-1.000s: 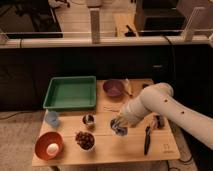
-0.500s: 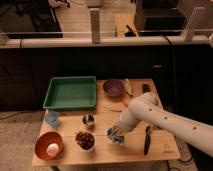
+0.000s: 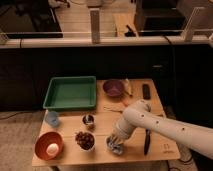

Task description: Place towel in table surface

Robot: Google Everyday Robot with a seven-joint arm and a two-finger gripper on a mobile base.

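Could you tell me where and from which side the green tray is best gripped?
Probably its near long rim, from above: the green tray is shallow, lies flat and open-topped, and its thin raised wall suits two fingers. The gripper is low at the table's front edge, over the towel.

Arm: now lower and stretched further across the tabletop than a second ago, elbow dropped.
Claw: shifted down and toward the front edge, now near the bowl of grapes.
Towel: carried along, now resting low at the tabletop under the claw.
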